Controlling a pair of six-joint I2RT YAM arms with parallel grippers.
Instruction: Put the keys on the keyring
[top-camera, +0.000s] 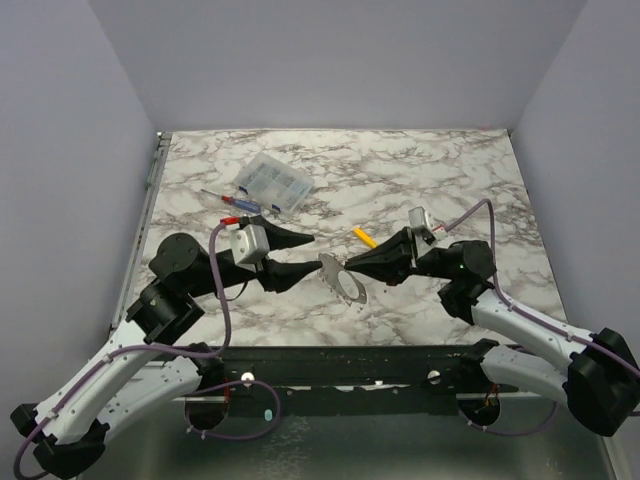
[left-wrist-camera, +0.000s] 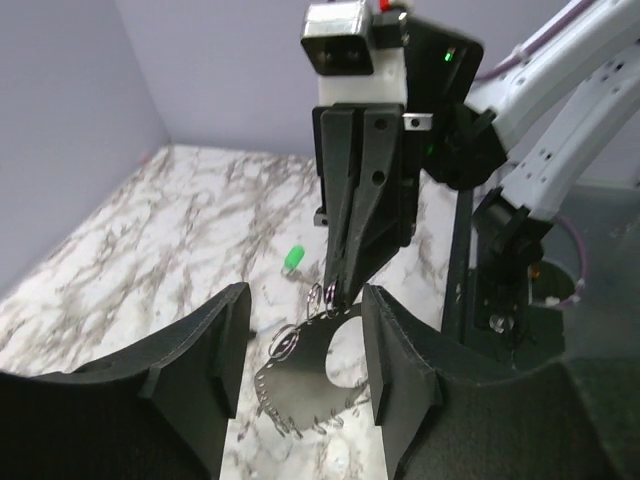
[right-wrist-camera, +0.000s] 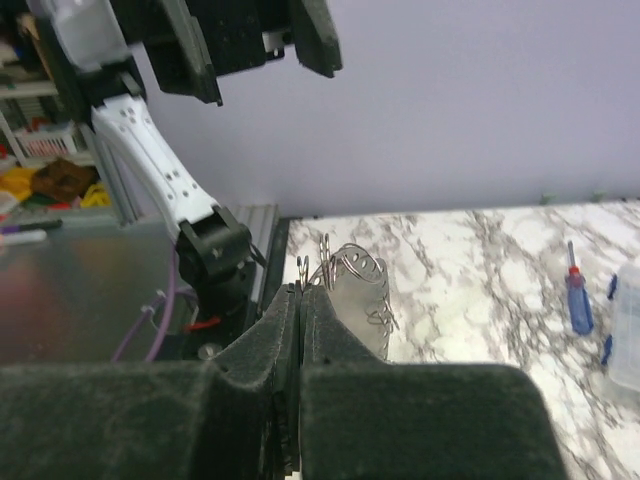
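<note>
The keyring (top-camera: 343, 280) is a thin grey curved band with holes and small wire rings along its edge. My right gripper (top-camera: 348, 266) is shut on its edge and holds it above the table. It also shows in the right wrist view (right-wrist-camera: 362, 300), just past the shut right gripper (right-wrist-camera: 303, 290). My left gripper (top-camera: 314, 253) is open and empty. In the left wrist view the keyring (left-wrist-camera: 300, 375) hangs between the fingers (left-wrist-camera: 215, 355) of the left gripper (left-wrist-camera: 305, 310) without touching them. A green-headed key (left-wrist-camera: 292, 260) lies on the table beyond, left of the right gripper (left-wrist-camera: 338, 292).
A clear compartment box (top-camera: 272, 183) and a red-and-blue screwdriver (top-camera: 232, 198) lie at the back left. A short yellow stick (top-camera: 365, 237) lies beside the right gripper. The screwdriver (right-wrist-camera: 578, 300) also shows in the right wrist view. The marble table (top-camera: 440, 170) ends at grey walls.
</note>
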